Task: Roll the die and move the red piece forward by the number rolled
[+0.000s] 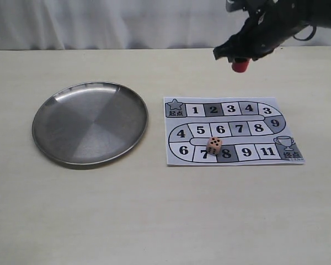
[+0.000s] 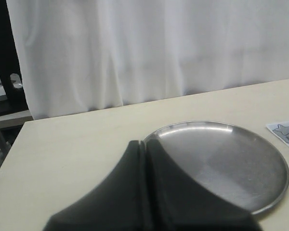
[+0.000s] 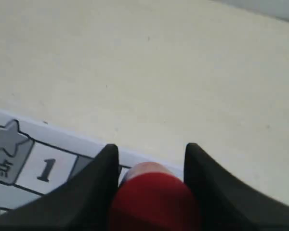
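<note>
The tan die [image 1: 214,146] rests on the paper game board [image 1: 231,131], between squares 7 and 8 of its bottom row, dark pips showing. High above the board's far edge, my right gripper [image 1: 240,61] is shut on the red piece [image 1: 241,65]; the wrist view shows the red piece [image 3: 155,199] clamped between both black fingers [image 3: 94,187], with square 1 and the star square below. My left gripper [image 2: 144,147] is shut with nothing in it, held well above the table and pointing nearly level. It is out of the exterior view.
A round steel plate [image 1: 90,122] lies left of the board on the pale table. A white curtain [image 1: 99,22] hangs behind the table's far edge. Bare tabletop stretches in front of the board and plate.
</note>
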### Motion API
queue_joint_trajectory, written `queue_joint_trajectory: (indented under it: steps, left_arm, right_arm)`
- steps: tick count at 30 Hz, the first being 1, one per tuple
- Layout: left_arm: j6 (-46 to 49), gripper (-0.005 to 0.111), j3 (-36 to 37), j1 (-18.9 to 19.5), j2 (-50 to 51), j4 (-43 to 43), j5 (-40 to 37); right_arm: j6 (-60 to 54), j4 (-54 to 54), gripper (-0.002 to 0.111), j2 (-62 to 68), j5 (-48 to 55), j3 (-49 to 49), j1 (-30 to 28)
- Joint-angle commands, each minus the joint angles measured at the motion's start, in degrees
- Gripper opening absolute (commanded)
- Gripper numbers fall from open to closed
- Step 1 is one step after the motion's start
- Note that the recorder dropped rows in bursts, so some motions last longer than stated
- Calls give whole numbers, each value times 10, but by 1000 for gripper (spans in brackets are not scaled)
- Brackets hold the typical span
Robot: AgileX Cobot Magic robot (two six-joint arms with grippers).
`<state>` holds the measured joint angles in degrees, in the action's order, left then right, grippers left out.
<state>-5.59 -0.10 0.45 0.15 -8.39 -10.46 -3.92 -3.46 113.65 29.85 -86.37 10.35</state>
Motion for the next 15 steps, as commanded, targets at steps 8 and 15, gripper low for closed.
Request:
queue_joint_trajectory:
  steps: [8,15]
  left_arm:
    - [-1,0,1,-5,-1,1,5]
    - [-1,0,1,-5,-1,1,5]
  right_arm:
    - [5,3,5,131,-58,36,-9]
    - [5,3,5,130,-57,33,-9]
